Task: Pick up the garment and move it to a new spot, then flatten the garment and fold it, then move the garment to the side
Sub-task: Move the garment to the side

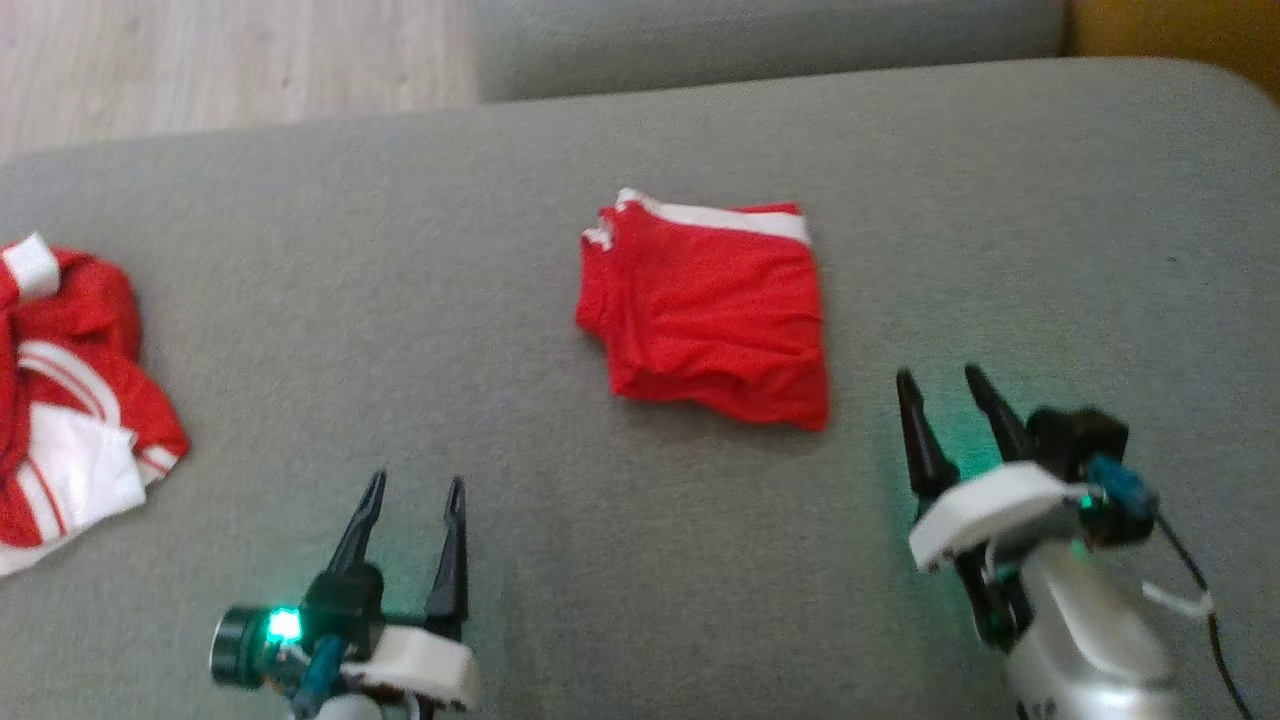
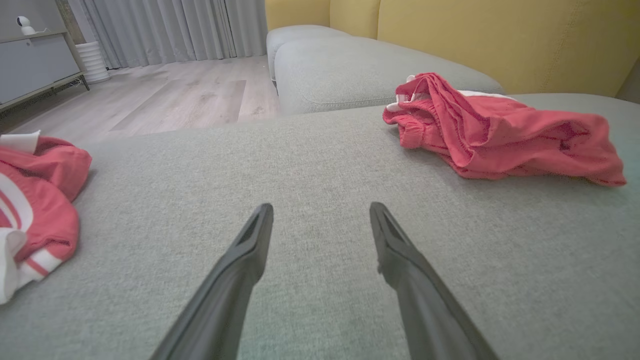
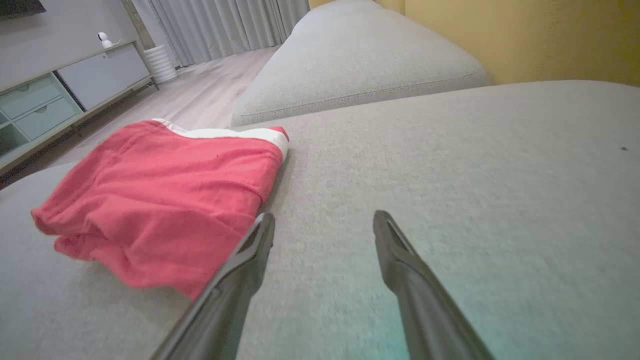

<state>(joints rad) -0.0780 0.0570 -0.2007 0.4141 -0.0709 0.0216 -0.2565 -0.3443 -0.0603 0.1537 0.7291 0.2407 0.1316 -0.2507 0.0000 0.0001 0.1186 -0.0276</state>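
The red garment is lying folded in the middle of the big grey sofa cushion. It is making a nearly square shape, so it is hard to pick a long side. Its white band is running from left to right along the far edge, away from the robot. The thick folded edge is facing the robot. The whole shape is sitting a little crooked, with its near edge leaning over toward the robot's right. The left end effector is hanging over the bare cushion, nearer the robot than the garment and off to its left, well apart from it. Its two dark fingers are spread wide and are holding nothing. The right end effector is sitting just beside the garment's near right corner, with a small strip of grey showing between them in the head view. Its fingers are spread wide too and are holding nothing. A second piece of clothing, red with white stripes, is lying bunched up at the far left edge of the cushion. A pale wooden floor is showing behind the cushion.
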